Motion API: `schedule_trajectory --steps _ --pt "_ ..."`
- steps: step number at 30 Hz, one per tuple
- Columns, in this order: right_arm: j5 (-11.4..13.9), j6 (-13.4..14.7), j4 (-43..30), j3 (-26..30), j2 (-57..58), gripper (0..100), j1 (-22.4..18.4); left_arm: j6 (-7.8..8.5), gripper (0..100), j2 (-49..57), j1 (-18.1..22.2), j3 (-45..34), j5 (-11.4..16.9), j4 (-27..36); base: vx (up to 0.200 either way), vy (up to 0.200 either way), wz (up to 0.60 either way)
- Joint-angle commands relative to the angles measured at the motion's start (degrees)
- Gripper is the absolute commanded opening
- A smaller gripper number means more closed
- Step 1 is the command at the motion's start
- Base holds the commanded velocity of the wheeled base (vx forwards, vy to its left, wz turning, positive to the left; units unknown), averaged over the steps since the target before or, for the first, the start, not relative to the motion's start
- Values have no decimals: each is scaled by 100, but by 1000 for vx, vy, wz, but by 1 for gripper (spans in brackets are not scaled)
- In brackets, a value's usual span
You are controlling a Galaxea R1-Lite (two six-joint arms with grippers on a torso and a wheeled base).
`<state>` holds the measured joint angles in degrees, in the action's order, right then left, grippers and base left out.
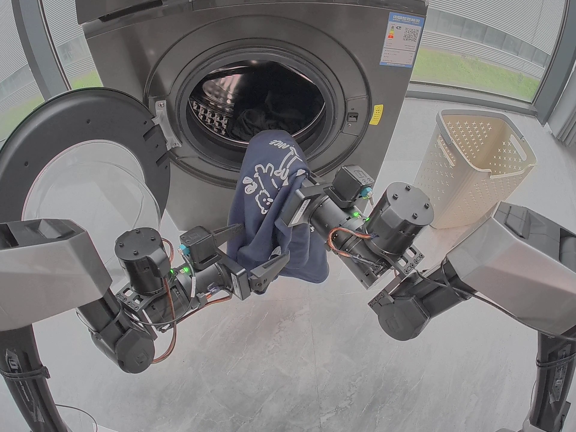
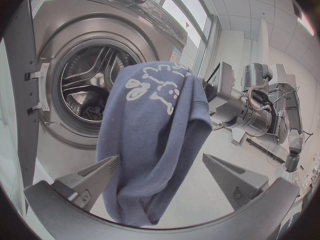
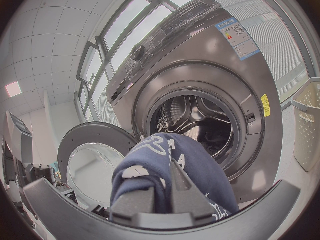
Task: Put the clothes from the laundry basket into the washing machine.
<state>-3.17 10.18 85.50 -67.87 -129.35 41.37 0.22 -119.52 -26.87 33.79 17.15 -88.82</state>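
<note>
A navy garment with a white print (image 1: 273, 205) hangs in front of the washing machine's open drum (image 1: 258, 106). My right gripper (image 1: 294, 202) is shut on the garment's upper part (image 3: 160, 180), holding it up just below the drum opening. My left gripper (image 1: 255, 250) stands open lower down, one finger on each side of the hanging cloth (image 2: 153, 134); one fingertip (image 2: 113, 162) touches its edge. Dark clothes (image 1: 270, 112) lie inside the drum. The cream laundry basket (image 1: 474, 163) stands on the floor to the right of the machine.
The machine's round door (image 1: 78, 151) is swung wide open on the left, close to my left arm. Grey marbled floor (image 1: 300, 361) lies free in front. Large windows curve behind the machine.
</note>
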Motion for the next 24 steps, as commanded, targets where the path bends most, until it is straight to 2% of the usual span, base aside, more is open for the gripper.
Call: schedule_trajectory --steps 1,6,11,13,16,17,18,22,24 --pt "1 2 1 -7 -11 0 11 -4 100 -230 -99 180 25 -4 0 0 0" --pt "-8 2 1 1 -11 0 108 -101 100 -423 -205 382 -1 -4 0 0 0" --pt "-17 10 1 19 16 0 213 -92 100 -801 -196 752 -45 -4 0 0 0" --pt "-17 10 10 37 16 0 239 -110 100 -924 -161 963 -186 -4 0 0 0" --pt "-17 28 10 54 24 0 248 -259 100 -1109 -134 1323 -467 -4 0 0 0" --pt "-17 28 10 54 24 0 248 -259 100 -1109 -134 1323 -467 -4 0 0 0" --pt "-17 46 19 54 16 0 257 -330 100 -1206 -99 1534 -634 -4 0 0 0" --pt "-26 46 28 80 16 0 292 -374 100 -1381 -29 1833 -1038 -4 0 0 0" --pt "-26 46 28 80 16 0 319 -374 100 -1408 -11 1868 -1056 -4 0 0 0"
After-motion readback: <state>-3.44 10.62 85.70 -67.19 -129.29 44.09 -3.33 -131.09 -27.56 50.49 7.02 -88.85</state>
